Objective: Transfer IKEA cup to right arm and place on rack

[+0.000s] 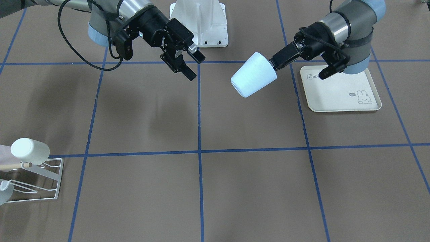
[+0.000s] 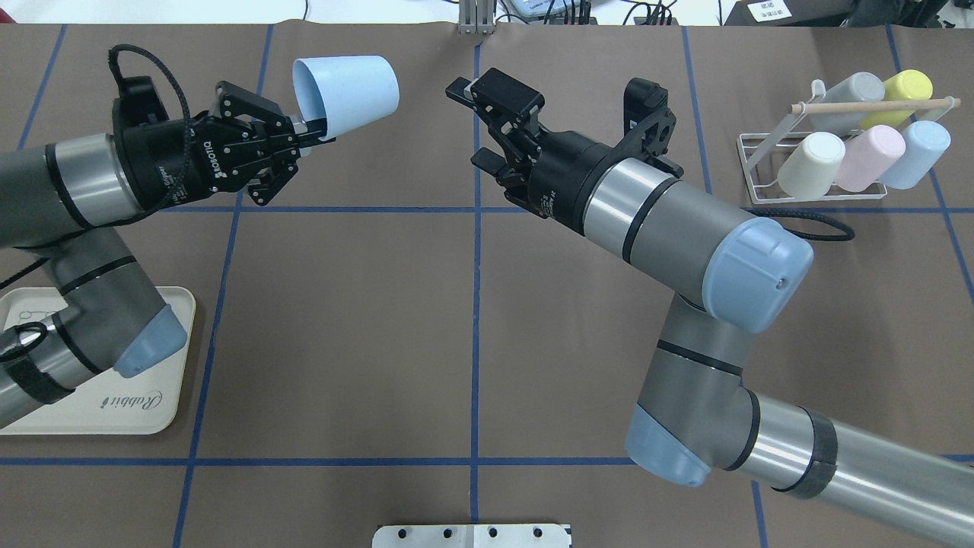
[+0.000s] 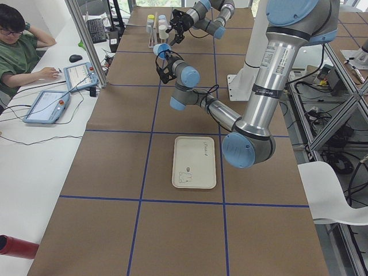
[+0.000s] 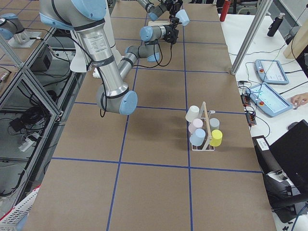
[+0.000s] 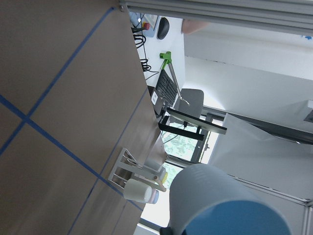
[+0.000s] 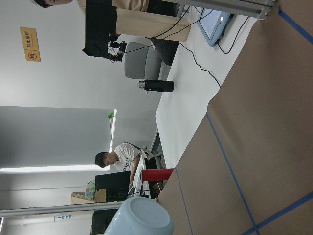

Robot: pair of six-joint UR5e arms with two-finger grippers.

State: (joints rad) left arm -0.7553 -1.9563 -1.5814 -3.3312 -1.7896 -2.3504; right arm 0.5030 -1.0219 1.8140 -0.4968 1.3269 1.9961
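Handover looks like the step in hand, and it is not yet made. The left pincer [image 2: 321,135] pinches the pale blue cup [image 2: 346,95] by its rim and holds it on its side in the air above the counter [image 2: 342,327], with the closed bottom turned toward the other arm. The right pincer [image 2: 470,122] faces the cup with its fingers spread, near but clearly apart from it, gripping nothing. I judge that the pickup is done. What remains is the closing of the gap, the right arm's grip, the left arm's release, and the carry to the rack [image 2: 749,171]. That rack stands well off on the robot's right and already carries five other cups [image 2: 810,164].
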